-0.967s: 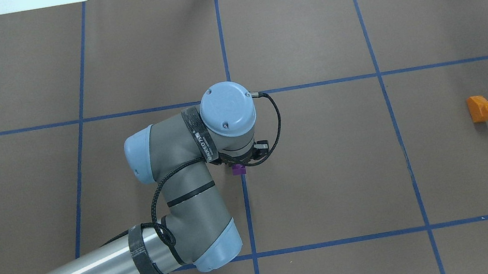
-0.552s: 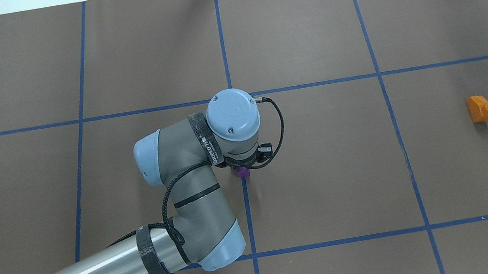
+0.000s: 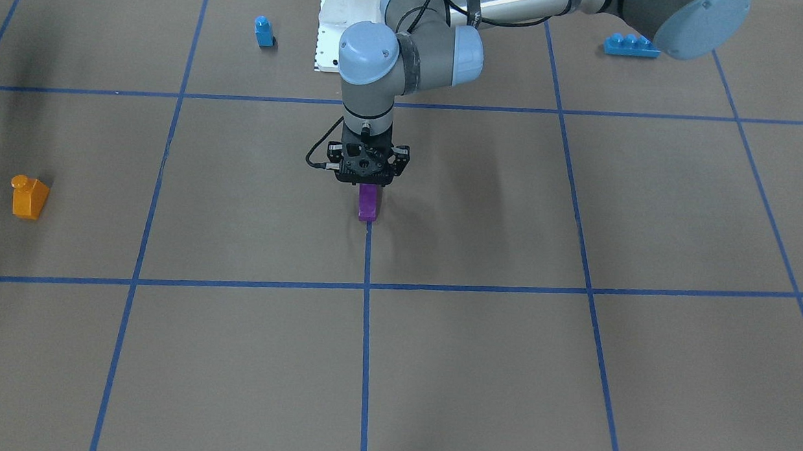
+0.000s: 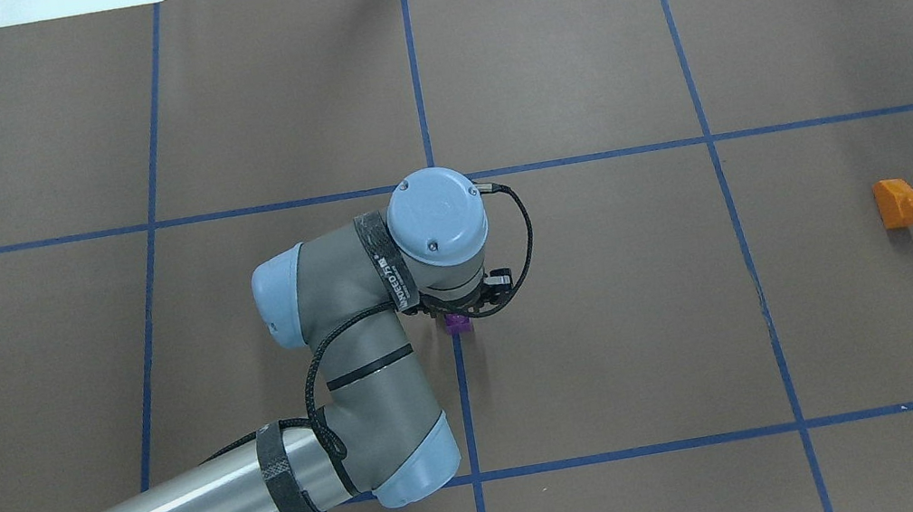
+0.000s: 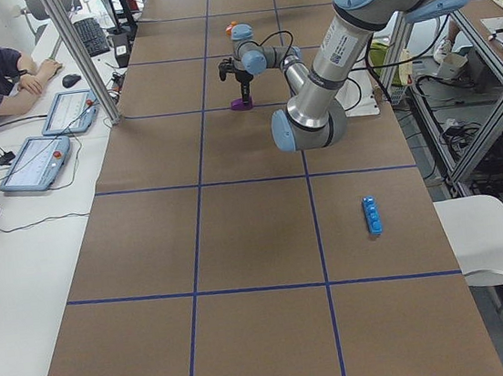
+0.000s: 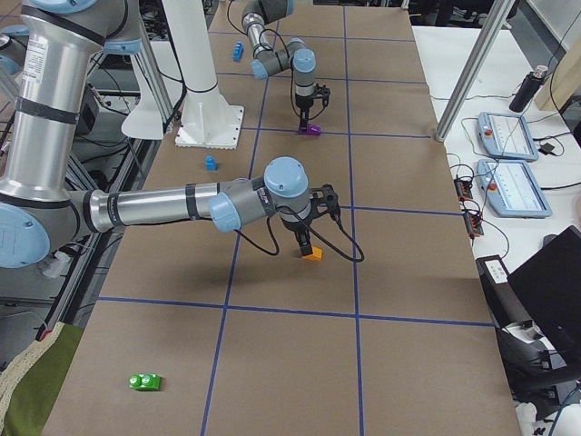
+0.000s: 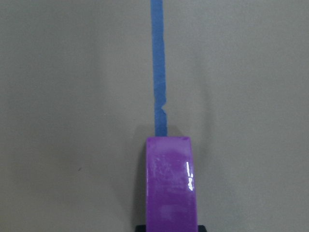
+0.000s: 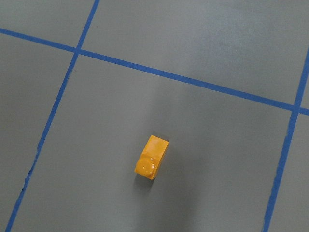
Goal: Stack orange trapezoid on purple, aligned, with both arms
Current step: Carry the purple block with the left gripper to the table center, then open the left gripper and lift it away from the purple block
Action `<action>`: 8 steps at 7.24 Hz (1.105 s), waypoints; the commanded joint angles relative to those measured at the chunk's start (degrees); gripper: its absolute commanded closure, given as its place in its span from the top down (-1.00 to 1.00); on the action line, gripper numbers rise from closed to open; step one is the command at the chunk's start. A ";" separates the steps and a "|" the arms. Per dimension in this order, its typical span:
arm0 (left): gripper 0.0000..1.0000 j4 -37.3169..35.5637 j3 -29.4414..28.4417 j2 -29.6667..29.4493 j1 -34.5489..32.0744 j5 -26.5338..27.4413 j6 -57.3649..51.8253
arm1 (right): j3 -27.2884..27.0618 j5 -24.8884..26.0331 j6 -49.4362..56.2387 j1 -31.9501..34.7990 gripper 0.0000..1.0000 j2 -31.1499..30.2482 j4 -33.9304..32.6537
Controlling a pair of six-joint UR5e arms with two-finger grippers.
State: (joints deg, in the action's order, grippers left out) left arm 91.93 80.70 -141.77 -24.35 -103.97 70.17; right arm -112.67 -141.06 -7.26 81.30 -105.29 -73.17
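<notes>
Left gripper point(image 3: 369, 181) points straight down over the middle of the table point(image 4: 612, 314), and I read it as letting go of the purple block point(image 3: 367, 206). The block is between its fingers, with its top hidden up in the black gripper body. On my left wrist feed the block fills the 6 o'clock edge of the frame, centred, with a sliver of black finger on either side of it. Its far end sits right at the end of a blue tape line point(image 7: 158, 72) that runs off toward 12 o'clock. I cannot tell whether the block's bottom touches the brown paper or sits a hair above it.

On the overhead feed the orange block point(image 4: 900, 202) lies at 3 o'clock from the purple one, well apart. It stands upright on the paper with its stud on top.

The right gripper point(image 6: 302, 243) shows on the right side feed, fingers down just above the orange block. I cannot tell whether it is open or closed.

On the front feed, a small blue block point(image 3: 264, 31) sits at 11 o'clock from the left gripper. A long blue brick point(image 3: 631, 45) sits at 2 o'clock.
</notes>
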 commanded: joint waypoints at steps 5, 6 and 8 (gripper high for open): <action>1.00 -15.91 21.16 4.80 -7.09 -3.33 -16.41 | -0.09 0.09 -2.65 -0.09 1.00 0.35 0.05; 1.00 -21.38 29.78 9.71 -10.86 -5.52 -23.17 | -0.61 0.09 -5.11 -0.70 0.99 0.44 0.05; 1.00 -22.58 36.53 22.70 -23.92 -14.99 -41.77 | -2.27 5.15 -12.73 -5.33 0.95 0.53 0.05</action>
State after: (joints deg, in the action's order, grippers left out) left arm 70.68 112.92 -126.58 -40.50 -113.57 39.87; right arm -113.77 -139.16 -14.91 79.00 -104.86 -73.13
